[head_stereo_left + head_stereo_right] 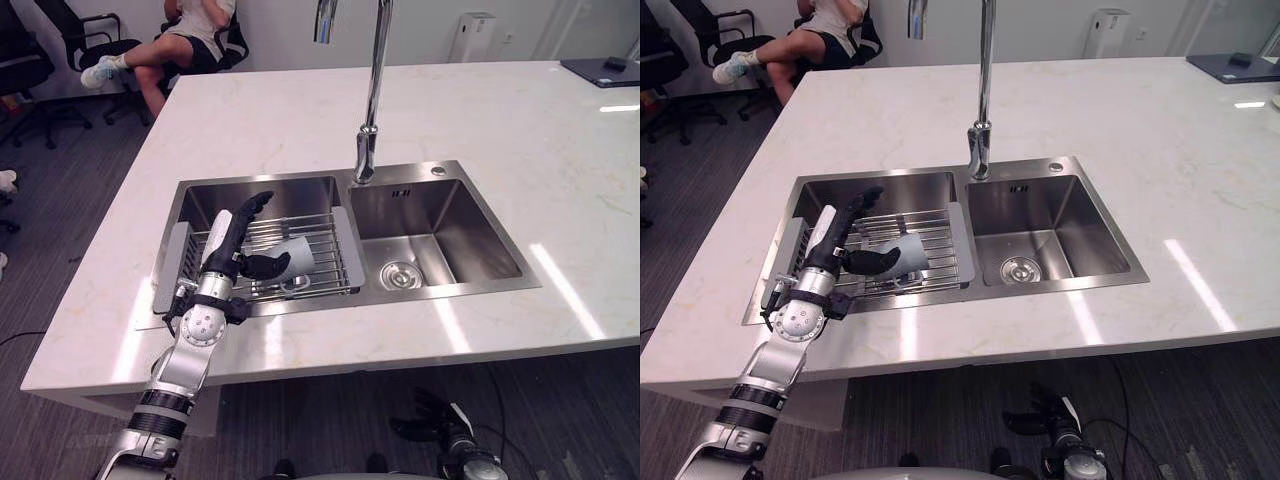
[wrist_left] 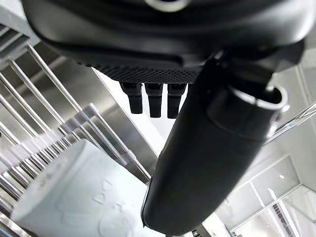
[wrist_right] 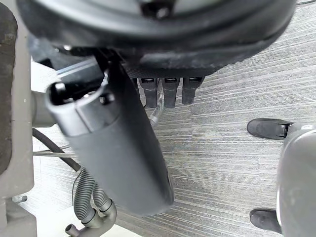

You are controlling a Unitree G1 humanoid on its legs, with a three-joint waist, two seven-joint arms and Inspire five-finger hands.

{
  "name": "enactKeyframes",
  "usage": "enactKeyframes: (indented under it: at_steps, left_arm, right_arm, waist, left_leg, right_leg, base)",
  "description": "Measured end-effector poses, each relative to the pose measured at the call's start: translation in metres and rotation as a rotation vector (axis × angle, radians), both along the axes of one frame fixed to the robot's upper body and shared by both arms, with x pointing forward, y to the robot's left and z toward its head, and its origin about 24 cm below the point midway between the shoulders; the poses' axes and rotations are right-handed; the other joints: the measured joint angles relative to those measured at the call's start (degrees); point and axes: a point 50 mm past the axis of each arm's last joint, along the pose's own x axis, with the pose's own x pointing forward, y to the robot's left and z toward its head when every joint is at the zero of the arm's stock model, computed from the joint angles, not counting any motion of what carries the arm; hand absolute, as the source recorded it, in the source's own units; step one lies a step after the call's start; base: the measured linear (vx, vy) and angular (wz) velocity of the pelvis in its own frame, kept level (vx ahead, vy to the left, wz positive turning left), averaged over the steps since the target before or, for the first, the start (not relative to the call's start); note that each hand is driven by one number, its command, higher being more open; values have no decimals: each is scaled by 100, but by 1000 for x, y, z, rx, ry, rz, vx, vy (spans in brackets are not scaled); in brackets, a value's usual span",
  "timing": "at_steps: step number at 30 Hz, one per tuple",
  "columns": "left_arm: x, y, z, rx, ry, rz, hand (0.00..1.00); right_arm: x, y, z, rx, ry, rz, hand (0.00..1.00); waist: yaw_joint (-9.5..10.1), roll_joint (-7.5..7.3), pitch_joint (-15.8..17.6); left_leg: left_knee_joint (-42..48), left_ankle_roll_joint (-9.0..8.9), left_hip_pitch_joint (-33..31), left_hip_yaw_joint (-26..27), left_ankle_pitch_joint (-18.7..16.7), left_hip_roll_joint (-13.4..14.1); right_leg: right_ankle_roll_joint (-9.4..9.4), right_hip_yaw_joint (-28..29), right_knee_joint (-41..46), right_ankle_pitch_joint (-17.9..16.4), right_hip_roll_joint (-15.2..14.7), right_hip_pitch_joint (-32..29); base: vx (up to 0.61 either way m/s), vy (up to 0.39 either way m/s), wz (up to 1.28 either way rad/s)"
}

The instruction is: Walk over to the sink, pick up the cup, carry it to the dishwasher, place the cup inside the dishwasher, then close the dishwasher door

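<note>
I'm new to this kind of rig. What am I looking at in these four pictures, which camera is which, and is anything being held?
This is a walking humanoid robot with two arms ending in dark hands. The two wide pictures come from a camera pair on its head, looking down at a pale countertop with a double sink and a tall faucet. The two close pictures come from a camera on each wrist. A pale cup lies on its side on a wire rack across the left basin. The left hand reaches over the rack, fingers straight, thumb beside the cup; nothing is gripped yet. The right hand hangs low over grey floor, fingers straight. A person sits beyond the counter.
</note>
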Motion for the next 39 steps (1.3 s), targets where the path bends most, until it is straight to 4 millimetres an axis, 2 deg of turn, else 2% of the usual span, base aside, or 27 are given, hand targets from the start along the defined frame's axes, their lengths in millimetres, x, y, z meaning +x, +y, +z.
enactKeyframes:
  at_steps: [5, 10, 17, 24, 39]
  left_arm:
    - [0, 2, -7, 48, 26, 13, 90]
    - [0, 4, -7, 60, 30, 19, 90]
    - [-1, 4, -8, 60, 31, 19, 90]
    - [-9, 7, -21, 100, 79, 25, 90]
    - [-7, 13, -26, 175, 127, 15, 90]
  right_arm:
    - [-6, 0, -2, -1, 15, -4, 90]
    - [-8, 0, -2, -6, 20, -1, 90]
    - [-6, -1, -2, -11, 16, -3, 90]
    - [-7, 0, -2, -18, 21, 6, 90]
    - [-7, 1, -2, -23, 25, 37, 90]
  waist:
    - [0, -11, 3]
    - [-7, -93, 34]
    - [-24, -94, 33]
    - [-34, -93, 33]
    - [-83, -93, 32]
  left_leg:
    - [1, 1, 7, 1, 1, 0]
    - [-28, 1, 6, 8, 0, -10]
    - [-62, 2, 16, -8, 0, -19]
    - [-59, 3, 42, -14, 1, -21]
    - [-85, 3, 42, -17, 1, -30]
  right_leg:
    - [2, 22, -15, 12, -1, -1]
    - [6, 52, -128, 71, 1, 20]
    - [10, 27, -146, 75, -2, 53]
    - [10, 22, -148, 75, -9, 63]
    - [14, 9, -150, 72, -16, 49]
  base:
    - [-20, 3, -1]
    - [-10, 0, -4]
    - [0, 0, 0]
    - [-23, -1, 0]
    - [0, 0, 0]
